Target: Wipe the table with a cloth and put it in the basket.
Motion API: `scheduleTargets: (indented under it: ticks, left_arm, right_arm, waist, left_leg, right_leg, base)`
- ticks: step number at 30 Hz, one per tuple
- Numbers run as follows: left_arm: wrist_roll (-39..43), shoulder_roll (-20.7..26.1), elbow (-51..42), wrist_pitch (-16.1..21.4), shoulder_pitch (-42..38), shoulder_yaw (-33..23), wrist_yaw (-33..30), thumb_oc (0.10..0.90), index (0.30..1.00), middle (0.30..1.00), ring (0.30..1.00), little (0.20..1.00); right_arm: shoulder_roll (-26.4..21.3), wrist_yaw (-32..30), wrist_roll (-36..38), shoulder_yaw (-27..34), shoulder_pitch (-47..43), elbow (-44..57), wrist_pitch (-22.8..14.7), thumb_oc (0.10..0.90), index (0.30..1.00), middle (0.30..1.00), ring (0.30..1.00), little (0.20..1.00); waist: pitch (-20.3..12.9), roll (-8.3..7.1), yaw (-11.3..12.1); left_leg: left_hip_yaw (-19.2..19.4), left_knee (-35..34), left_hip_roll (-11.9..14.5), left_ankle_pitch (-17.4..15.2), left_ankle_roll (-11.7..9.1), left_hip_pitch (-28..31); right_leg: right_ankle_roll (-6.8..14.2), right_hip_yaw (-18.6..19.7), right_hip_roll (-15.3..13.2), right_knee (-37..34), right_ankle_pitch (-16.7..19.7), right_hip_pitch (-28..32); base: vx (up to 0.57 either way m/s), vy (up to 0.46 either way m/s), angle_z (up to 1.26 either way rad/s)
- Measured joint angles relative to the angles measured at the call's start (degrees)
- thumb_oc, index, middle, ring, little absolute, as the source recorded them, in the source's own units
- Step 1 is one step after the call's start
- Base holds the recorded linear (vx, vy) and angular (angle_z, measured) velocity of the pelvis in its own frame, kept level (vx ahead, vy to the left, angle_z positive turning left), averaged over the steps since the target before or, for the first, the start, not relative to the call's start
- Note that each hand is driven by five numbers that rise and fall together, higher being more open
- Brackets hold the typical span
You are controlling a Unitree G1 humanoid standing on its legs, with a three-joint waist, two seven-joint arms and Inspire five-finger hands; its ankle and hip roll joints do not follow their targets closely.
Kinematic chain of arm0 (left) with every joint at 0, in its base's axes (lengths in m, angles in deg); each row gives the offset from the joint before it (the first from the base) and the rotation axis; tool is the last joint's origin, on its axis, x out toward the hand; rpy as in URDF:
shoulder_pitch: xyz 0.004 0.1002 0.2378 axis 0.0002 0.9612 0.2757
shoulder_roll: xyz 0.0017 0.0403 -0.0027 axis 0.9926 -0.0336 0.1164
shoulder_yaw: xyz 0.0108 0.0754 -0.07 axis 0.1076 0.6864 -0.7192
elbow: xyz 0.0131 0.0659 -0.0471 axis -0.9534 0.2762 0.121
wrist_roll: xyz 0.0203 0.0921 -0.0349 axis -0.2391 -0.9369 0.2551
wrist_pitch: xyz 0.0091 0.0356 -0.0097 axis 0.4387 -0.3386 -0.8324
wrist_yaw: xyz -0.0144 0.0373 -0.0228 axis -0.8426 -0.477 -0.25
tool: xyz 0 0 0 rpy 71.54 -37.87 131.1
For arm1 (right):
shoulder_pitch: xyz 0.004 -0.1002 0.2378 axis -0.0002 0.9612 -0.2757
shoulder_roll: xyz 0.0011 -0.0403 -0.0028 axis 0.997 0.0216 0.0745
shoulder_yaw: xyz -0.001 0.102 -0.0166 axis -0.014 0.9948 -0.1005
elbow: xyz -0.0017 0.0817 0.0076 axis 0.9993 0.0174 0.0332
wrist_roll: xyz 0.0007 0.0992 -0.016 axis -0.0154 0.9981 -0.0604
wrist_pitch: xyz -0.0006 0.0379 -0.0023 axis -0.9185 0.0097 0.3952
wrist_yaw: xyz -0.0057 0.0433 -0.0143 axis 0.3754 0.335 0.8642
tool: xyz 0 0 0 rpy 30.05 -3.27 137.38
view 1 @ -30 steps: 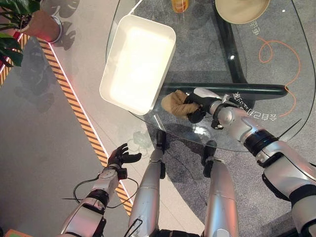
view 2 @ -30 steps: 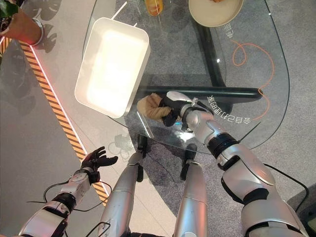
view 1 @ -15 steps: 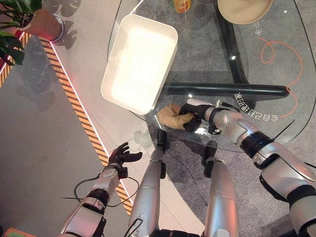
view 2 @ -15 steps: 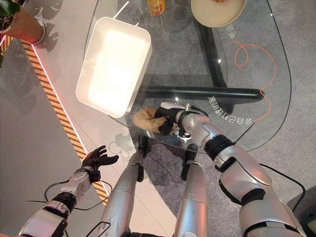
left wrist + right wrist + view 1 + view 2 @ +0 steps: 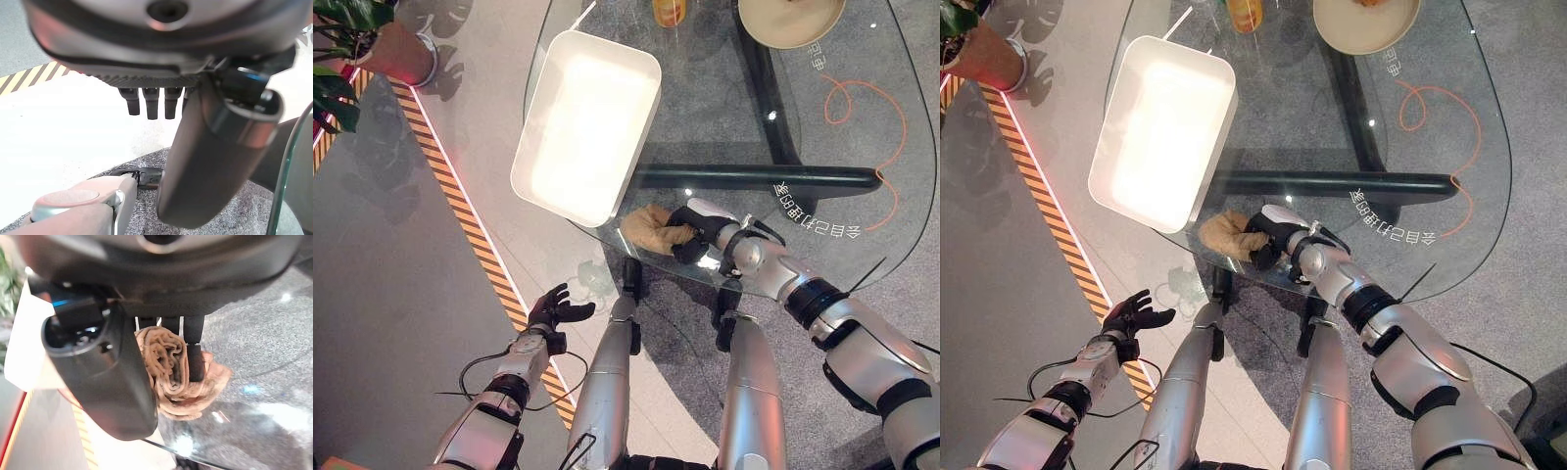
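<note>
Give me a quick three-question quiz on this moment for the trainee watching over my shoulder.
1. True or false: the right hand is shut on the tan cloth.
2. Where does the cloth lie? A) inside the white basket B) on the glass table near its front edge C) on the floor
3. Fill in: the left hand hangs open, off the table, above the ____.

Key: 1 true; 2 B; 3 floor.

Bright overhead light; white basket blown out; glare specks on glass table.
</note>
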Motion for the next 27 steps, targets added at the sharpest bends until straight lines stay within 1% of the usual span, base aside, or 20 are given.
scheduleTargets:
  ticks: [4, 6, 11, 16, 19, 23, 24, 27]
  left_arm:
    - [0.02, 0.05, 0.43, 0.37, 0.03, -0.02, -0.04, 0.800, 0.900, 0.900, 0.900, 0.900]
    - [0.02, 0.11, 0.47, 0.45, 0.08, -0.02, -0.07, 0.800, 0.900, 0.900, 0.900, 0.900]
    - [0.08, 0.14, 0.24, 0.51, 0.00, -0.02, -0.14, 0.800, 0.900, 0.900, 0.900, 0.900]
    - [0.19, 0.54, 0.33, 0.69, -0.07, -0.02, -0.13, 0.800, 0.900, 0.900, 0.900, 0.900]
    - [0.36, 0.68, 0.36, 0.76, -0.07, -0.01, -0.11, 0.800, 0.900, 0.900, 0.900, 0.900]
    - [0.67, 0.85, 0.35, 0.78, -0.07, 0.01, -0.09, 0.800, 0.900, 0.900, 0.900, 0.900]
    - [0.74, 1.16, 0.40, 0.79, -0.05, 0.02, -0.09, 0.800, 0.900, 0.900, 0.900, 0.900]
    - [1.05, 2.00, 0.39, 0.80, -0.15, 0.11, -0.05, 0.800, 0.900, 0.900, 0.900, 0.900]
  right_arm:
    - [1.10, -4.54, 4.34, 2.65, 1.60, -1.26, -1.59, 0.100, 0.300, 0.300, 0.300, 0.200]
    - [1.19, -7.34, 6.25, 4.29, 2.48, -1.19, -3.00, 0.100, 0.300, 0.300, 0.300, 0.200]
    - [1.27, -12.76, 6.93, 7.89, 2.87, -2.60, -6.35, 0.100, 0.300, 0.300, 0.300, 0.200]
    - [1.31, -17.07, 7.49, 9.66, 2.12, -5.09, -7.88, 0.100, 0.300, 0.300, 0.300, 0.200]
    - [1.31, -18.74, 8.63, 11.00, 1.17, -7.02, -8.32, 0.100, 0.300, 0.300, 0.300, 0.200]
    - [1.32, -21.79, 10.17, 16.09, -0.33, -10.91, -8.36, 0.100, 0.300, 0.300, 0.300, 0.200]
    - [1.31, -23.73, 11.12, 17.89, -1.04, -12.60, -8.34, 0.100, 0.300, 0.300, 0.300, 0.200]
    - [1.05, -27.05, 12.00, 21.76, -2.43, -15.75, -8.27, 0.100, 0.300, 0.300, 0.300, 0.200]
  waist:
    - [0.00, 0.00, 0.01]
    - [0.00, 0.00, 0.05]
    - [0.15, -0.24, 0.01]
    - [0.38, -0.78, 0.29]
    - [0.40, -0.97, 0.35]
    - [0.51, -1.35, 0.41]
    - [0.52, -1.78, 0.41]
    - [0.62, -2.38, 0.32]
  left_leg:
    - [-0.01, -0.24, -0.01, -0.03, -0.01, -0.39]
    - [-0.05, -0.24, -0.02, -0.03, -0.01, -1.06]
    - [-0.12, 0.30, -0.32, 0.14, 0.21, -2.17]
    - [-0.12, 0.30, -0.52, 0.18, 0.29, -2.25]
    - [-0.12, 0.29, -0.55, 0.24, 0.43, -2.28]
    - [-0.12, 0.28, -0.75, 0.29, 0.72, -2.34]
    - [-0.12, 0.28, -0.78, 0.26, 0.82, -2.37]
    - [-0.11, 0.30, -0.87, 0.24, 0.92, -2.59]
  right_leg:
    - [0.01, 0.00, 0.00, -0.19, 0.06, -0.41]
    - [0.02, -0.10, 0.01, -0.42, 0.18, -0.84]
    - [0.36, 0.05, -0.12, -0.89, 0.55, -1.42]
    - [0.49, 0.07, -0.30, -1.07, 0.61, -1.37]
    - [0.72, 0.06, -0.29, -1.53, 0.90, -1.21]
    - [1.07, 0.07, -0.43, -2.28, 1.32, -0.88]
    - [1.16, 0.07, -0.43, -2.61, 1.49, -0.76]
    - [1.37, 0.04, -0.48, -3.07, 1.71, -0.67]
  base:
    - [0.00, 0.000, 0.00]
    - [0.00, 0.000, 0.00]
    - [0.00, 0.000, 0.00]
    - [0.00, 0.000, 0.00]
    - [0.00, 0.000, 0.00]
    - [0.00, 0.000, 0.00]
    - [0.00, 0.000, 0.00]
    - [0.00, 0.000, 0.00]
